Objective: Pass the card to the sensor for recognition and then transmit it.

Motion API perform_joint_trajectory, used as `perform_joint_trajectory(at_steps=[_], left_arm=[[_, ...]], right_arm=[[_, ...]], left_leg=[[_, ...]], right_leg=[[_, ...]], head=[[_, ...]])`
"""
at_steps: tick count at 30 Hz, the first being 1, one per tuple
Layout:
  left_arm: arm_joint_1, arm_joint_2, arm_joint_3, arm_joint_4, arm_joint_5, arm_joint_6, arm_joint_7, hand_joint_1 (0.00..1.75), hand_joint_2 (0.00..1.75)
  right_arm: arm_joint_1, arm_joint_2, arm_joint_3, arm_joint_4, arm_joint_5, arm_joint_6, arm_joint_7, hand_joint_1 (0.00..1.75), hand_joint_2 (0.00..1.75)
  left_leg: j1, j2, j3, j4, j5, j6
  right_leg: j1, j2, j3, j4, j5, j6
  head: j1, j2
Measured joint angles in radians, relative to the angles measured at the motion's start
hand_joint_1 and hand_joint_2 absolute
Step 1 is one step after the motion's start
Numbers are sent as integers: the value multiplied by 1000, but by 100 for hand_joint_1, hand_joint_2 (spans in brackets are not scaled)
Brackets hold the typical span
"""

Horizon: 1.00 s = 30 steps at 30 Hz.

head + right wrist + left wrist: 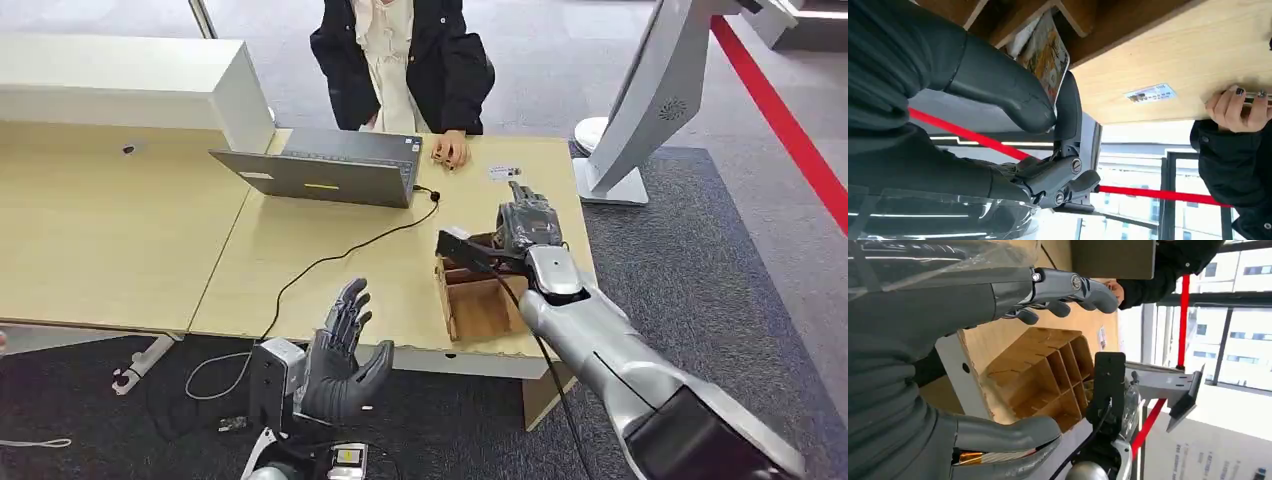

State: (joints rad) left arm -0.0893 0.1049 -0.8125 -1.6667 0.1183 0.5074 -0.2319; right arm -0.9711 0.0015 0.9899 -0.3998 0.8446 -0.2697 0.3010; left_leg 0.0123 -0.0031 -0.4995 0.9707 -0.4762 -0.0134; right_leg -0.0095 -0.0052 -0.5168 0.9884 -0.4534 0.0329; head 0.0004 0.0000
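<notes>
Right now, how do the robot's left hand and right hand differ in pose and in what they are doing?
The left hand is raised in front of the table edge, fingers apart, holding nothing; the right hand reaches over the table above the wooden divider box. In the right wrist view the right hand pinches a printed card between thumb and finger, while the left hand touches nothing. Both are grey, many-fingered hands on silver arms.

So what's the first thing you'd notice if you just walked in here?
Probably the right robot hand, reaching over the wooden box at the desk's near edge and pinching a colourful card between thumb and finger. Next, the left robot hand raised open in front of the desk edge. Across the desk a person's hand rests beside a grey laptop.
</notes>
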Motion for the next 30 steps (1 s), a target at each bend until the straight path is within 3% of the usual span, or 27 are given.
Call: perform_joint_trajectory(at_steps=[11,27,28,29,30], left_arm=[[0,0,0,9,-1,10,-12,0,175],[-5,-14,0,33,-2,9,-47,0,175],[-5,-15,0,34,-2,8,-48,0,175],[-5,-17,0,34,-1,9,-49,0,175],[-5,-18,0,35,-1,8,-50,0,175]], right_arm=[[-48,-2,-3,-30,-4,-138,-17,175,175],[-120,-17,-20,-67,3,-150,-11,175,175],[-121,-17,-20,-67,2,-148,-11,140,175],[-121,-17,-20,-67,0,-145,-11,0,175],[-121,-17,-20,-67,-3,-143,-13,0,175]], left_leg=[[0,0,0,0,0,0],[0,0,0,0,0,0],[0,0,0,0,0,0],[0,0,0,0,0,0],[0,0,0,0,0,0]], right_leg=[[0,0,0,0,0,0],[0,0,0,0,0,0],[0,0,0,0,0,0],[0,0,0,0,0,0],[0,0,0,0,0,0]], head=[[0,0],[0,0],[0,0],[0,0],[0,0]])
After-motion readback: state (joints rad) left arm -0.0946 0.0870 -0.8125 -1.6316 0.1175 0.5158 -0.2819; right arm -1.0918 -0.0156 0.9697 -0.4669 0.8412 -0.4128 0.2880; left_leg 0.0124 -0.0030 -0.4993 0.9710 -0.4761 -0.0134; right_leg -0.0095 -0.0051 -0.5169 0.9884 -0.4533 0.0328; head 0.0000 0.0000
